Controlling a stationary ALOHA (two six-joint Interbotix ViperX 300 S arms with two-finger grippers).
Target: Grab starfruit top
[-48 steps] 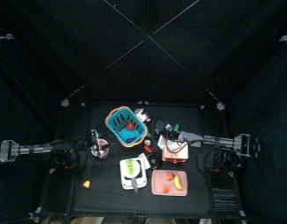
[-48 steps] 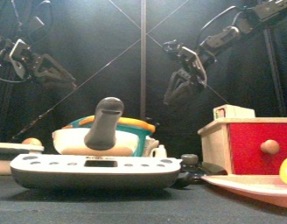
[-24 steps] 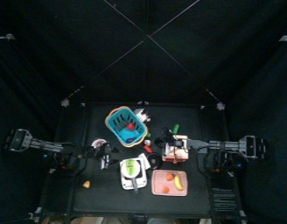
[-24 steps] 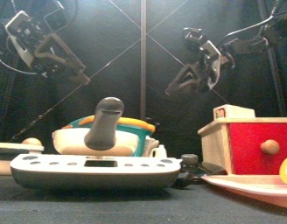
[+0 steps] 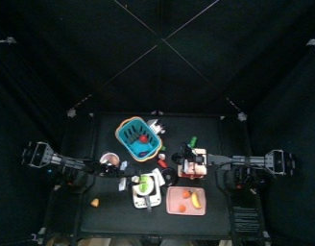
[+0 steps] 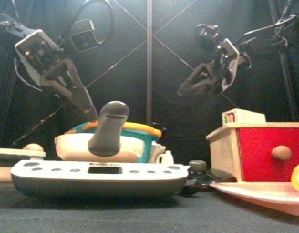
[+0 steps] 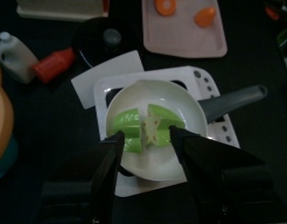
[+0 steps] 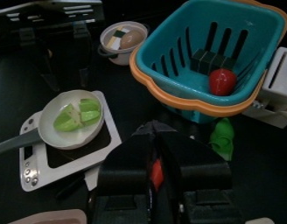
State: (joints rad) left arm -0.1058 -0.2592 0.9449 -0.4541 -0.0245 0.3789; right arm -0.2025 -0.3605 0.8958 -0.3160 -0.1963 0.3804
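The starfruit (image 7: 147, 129) lies as pale lime pieces in a white pan (image 7: 170, 98) on a white toy stove (image 7: 111, 80). My left gripper (image 7: 150, 139) hangs open above the pan, with one jaw on each side of the fruit and not touching it. In the top view the starfruit (image 5: 143, 182) is at the table's front middle, and the left gripper (image 5: 123, 169) sits just left of it. The right wrist view shows the starfruit (image 8: 78, 115) in the pan. My right gripper (image 5: 191, 153) hovers right of the basket, high in the front view (image 6: 203, 80).
A blue basket (image 5: 130, 129) with an orange rim holds a small red piece (image 8: 222, 80). A pink plate (image 5: 196, 209) with orange pieces lies at the front right. A red and cream box (image 6: 255, 150) stands right. A small orange-yellow lump (image 5: 93, 202) lies front left.
My left arm has reached right and forward until its gripper is over the pan. The right gripper has drawn back to the right, away from the basket.
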